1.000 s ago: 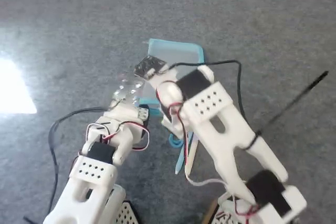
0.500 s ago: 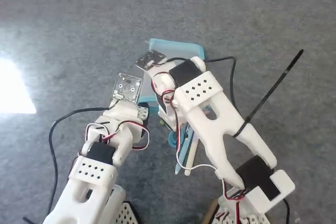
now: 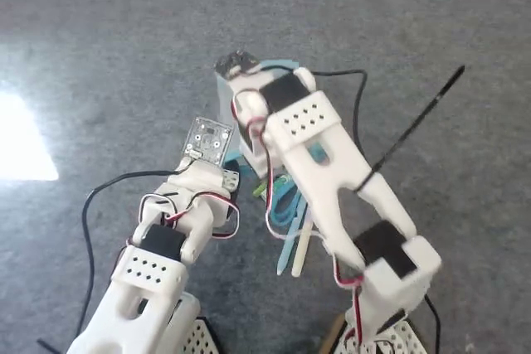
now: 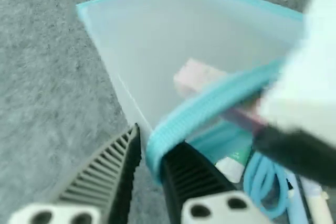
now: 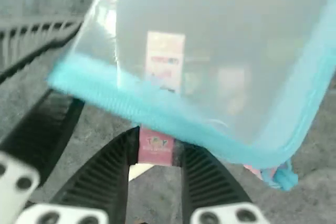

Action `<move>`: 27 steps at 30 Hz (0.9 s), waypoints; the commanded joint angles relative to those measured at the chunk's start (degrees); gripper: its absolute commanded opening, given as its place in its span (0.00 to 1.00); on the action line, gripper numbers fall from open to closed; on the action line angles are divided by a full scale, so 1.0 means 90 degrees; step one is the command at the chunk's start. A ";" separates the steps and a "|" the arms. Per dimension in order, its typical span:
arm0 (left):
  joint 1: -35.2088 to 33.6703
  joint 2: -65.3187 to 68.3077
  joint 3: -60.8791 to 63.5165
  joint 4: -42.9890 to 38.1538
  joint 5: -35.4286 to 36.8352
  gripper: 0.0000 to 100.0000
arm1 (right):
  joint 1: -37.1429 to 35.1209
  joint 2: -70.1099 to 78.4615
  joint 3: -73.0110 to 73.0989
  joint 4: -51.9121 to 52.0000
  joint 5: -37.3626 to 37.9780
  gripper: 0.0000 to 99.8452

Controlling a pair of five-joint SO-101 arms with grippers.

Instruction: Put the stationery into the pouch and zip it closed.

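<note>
Left gripper (image 4: 155,140) clamped on the teal zip edge, likely the firmest hold on the limp, light pouch (image 4: 173,30) at the middle of the grey table (image 3: 83,55), right gripper (image 5: 156,140) pinching 1 small pink eraser (image 5: 156,150) at its mouth.

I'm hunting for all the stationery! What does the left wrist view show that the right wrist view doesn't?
Left wrist view: blue loops and a green thing lying on the table by the mouth of the pouch, and the left gripper pinching the zip edge up close.
Right wrist view: the right gripper clamped on the pink eraser, which pokes into the mouth.
Both: the see-through pouch, the eraser seen through its wall, and the grey table.
</note>
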 commanded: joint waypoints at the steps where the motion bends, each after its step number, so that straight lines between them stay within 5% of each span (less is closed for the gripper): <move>1: 0.0039 -0.0088 -0.0210 0.0000 -0.0068 0.01 | 0.0298 0.0190 -0.0947 -0.0054 -0.0068 0.07; 9: -0.0020 -0.0088 -0.0220 -0.0020 -0.0039 0.01 | 0.0161 -0.0298 -0.0977 0.0063 -0.0020 0.36; 19: -0.0381 -0.0078 -0.0317 -0.0010 0.0166 0.01 | 0.0317 -0.1685 -0.0596 0.0601 0.0332 0.37; 23: -0.0508 -0.0068 -0.0317 -0.0020 0.0225 0.01 | 0.0552 -0.2730 0.1143 0.0210 0.0567 0.37; 27: -0.0703 -0.0039 -0.0415 -0.0029 0.0430 0.01 | 0.1011 -0.3687 0.3770 -0.1392 0.0615 0.37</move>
